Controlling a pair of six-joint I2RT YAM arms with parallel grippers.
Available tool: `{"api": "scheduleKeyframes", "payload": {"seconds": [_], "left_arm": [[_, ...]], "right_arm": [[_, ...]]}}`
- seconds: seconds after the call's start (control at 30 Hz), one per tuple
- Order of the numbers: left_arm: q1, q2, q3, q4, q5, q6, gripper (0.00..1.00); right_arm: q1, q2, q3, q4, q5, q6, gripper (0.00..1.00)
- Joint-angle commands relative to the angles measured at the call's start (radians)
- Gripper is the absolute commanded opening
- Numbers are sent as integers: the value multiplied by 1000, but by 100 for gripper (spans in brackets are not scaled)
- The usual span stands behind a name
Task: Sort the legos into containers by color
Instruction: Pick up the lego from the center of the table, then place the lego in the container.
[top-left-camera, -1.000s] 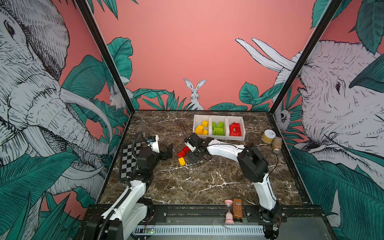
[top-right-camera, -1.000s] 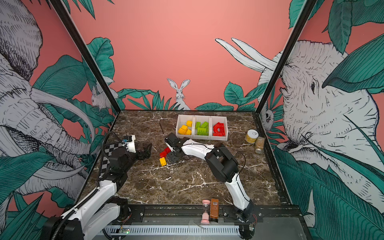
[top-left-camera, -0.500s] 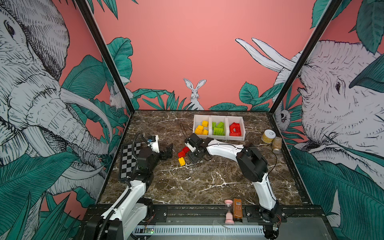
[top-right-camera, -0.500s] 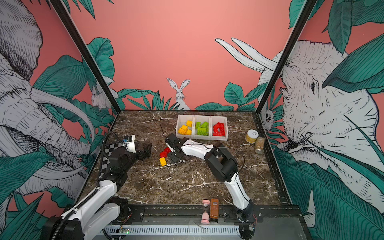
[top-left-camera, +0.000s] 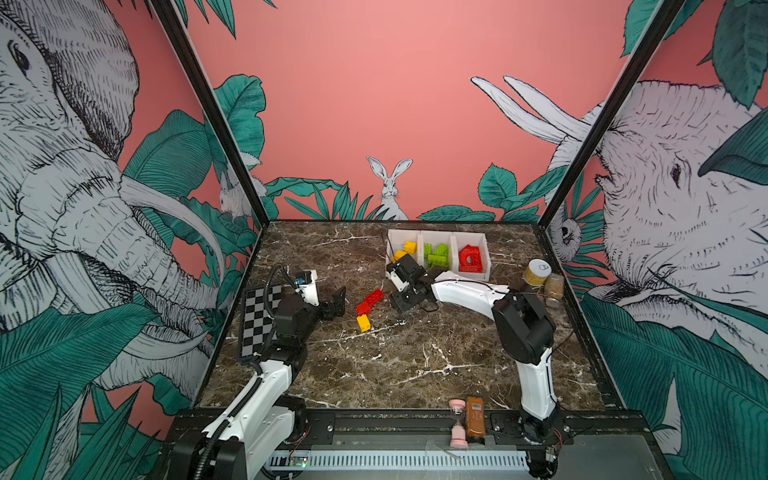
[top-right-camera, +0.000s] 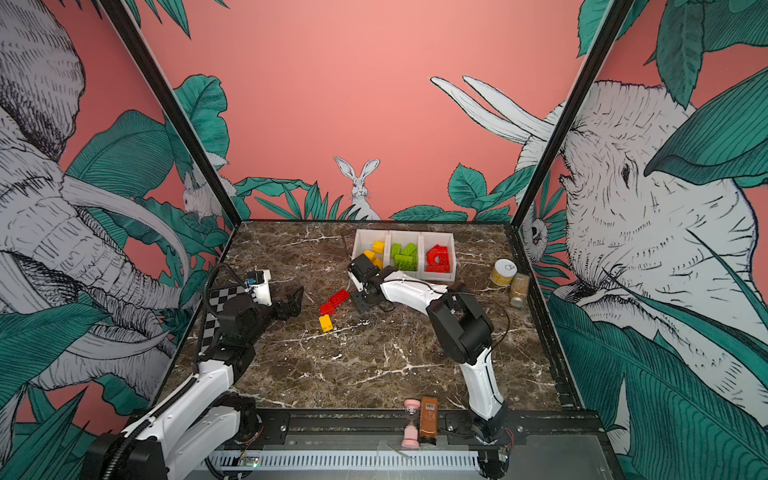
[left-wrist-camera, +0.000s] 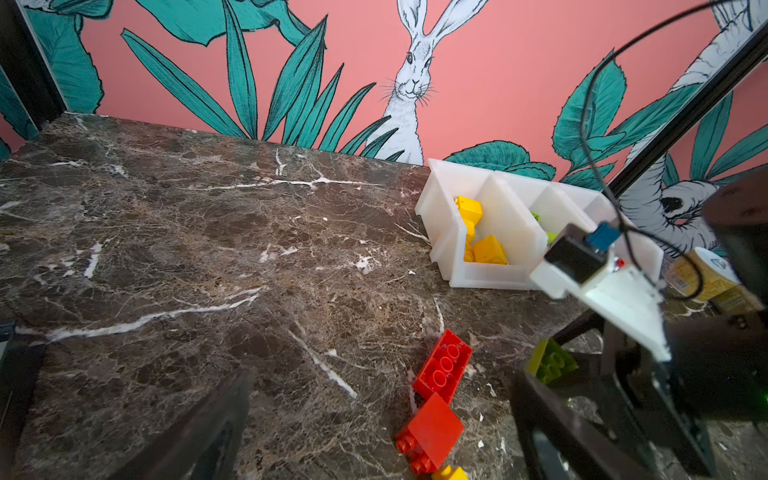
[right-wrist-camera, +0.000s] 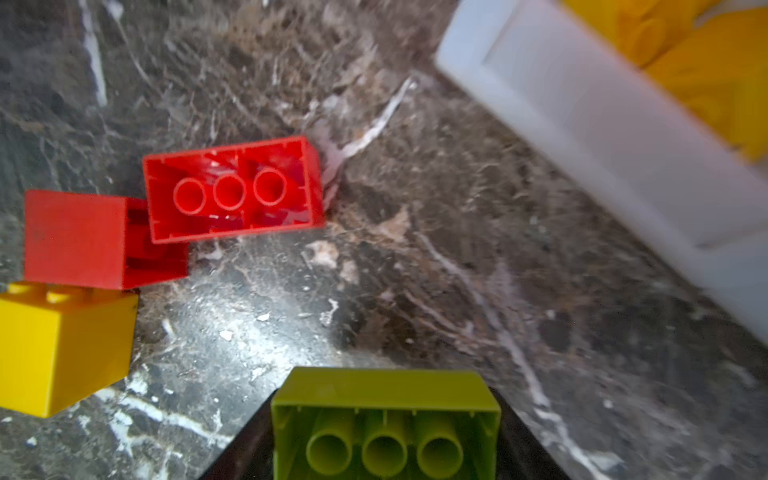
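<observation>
My right gripper (top-left-camera: 405, 300) is low over the table in front of the containers (top-left-camera: 476, 275), shut on a lime green lego (right-wrist-camera: 384, 390) that lies on its side, hollow underside toward the wrist camera. The same brick (left-wrist-camera: 552, 365) shows between the right fingers in the left wrist view. Left of it lie an upside-down red lego (top-left-camera: 374, 296), a second red lego (top-left-camera: 363, 308) and a yellow lego (top-left-camera: 364, 323). The three white bins hold yellow, green and red bricks, left to right. My left gripper (top-left-camera: 332, 305) stands open and empty, left of the loose bricks.
A yellow-labelled jar (top-left-camera: 537, 272) and a brown jar (top-left-camera: 554, 287) stand near the right wall. A checkerboard (top-left-camera: 259, 320) lies by the left wall. A pink hourglass (top-left-camera: 458, 422) and a brown bottle (top-left-camera: 475, 417) sit on the front rail.
The right gripper's jaws have narrowed onto the lime green lego, and the right elbow has shifted slightly right. The left arm has not moved.
</observation>
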Motion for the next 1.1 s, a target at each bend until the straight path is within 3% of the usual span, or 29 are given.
{"api": "scheduleKeyframes", "payload": {"seconds": [0.0,0.57,1.07], "left_arm": [[-6,-14,9,1,-3,3,99],[-7,-15,6,4,-7,10,99],[-7,-34,8,-10,-11,13,99]], "right_arm": [[-39,-66,5,-5,20,-19,55],[-297,49,236,0,2,-89,51],[-366,203,431,-58,-1,-80,56]]}}
